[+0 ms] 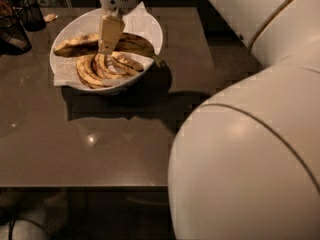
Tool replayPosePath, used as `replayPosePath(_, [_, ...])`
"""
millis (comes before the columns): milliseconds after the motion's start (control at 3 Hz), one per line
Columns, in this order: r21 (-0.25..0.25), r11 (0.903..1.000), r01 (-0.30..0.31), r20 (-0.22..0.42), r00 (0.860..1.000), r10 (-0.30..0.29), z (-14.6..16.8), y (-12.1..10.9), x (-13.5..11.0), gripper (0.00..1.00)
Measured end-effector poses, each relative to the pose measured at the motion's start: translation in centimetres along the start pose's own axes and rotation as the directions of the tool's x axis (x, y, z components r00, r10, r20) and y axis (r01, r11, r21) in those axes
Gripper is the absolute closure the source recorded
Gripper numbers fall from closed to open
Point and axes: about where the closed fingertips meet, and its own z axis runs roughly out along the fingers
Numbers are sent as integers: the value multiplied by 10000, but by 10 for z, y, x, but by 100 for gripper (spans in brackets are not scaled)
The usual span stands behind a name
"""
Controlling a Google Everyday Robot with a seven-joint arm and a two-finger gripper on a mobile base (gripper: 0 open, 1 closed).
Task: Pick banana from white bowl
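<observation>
The white bowl (116, 88), lined with crumpled white paper, stands on the table at the upper left of the camera view. The banana (134, 44), long, yellow with brown streaks, hangs above the bowl's top half, its stem tip reaching over the right rim. Several shorter browned banana pieces (100, 69) lie below it. My gripper (110, 45) comes straight down from the top edge and sits at the banana's middle, covering that part of it.
A dark wire cup (31, 14) and other dark items stand at the table's far left corner. The brown table (100, 144) runs toward the front edge. My large white arm segments (250, 159) fill the right side of the view.
</observation>
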Motion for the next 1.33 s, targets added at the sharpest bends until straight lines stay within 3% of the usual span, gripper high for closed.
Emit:
replayPosePath(333, [-172, 9998, -23, -500, 9987, 14, -8, 7, -5, 100])
replayPosePath(1000, [-987, 9947, -290, -1059, 9942, 185, -24, 66, -14, 100])
replayPosePath(1333, [-1429, 9876, -644, -980, 9939, 506, -23, 97, -13, 100])
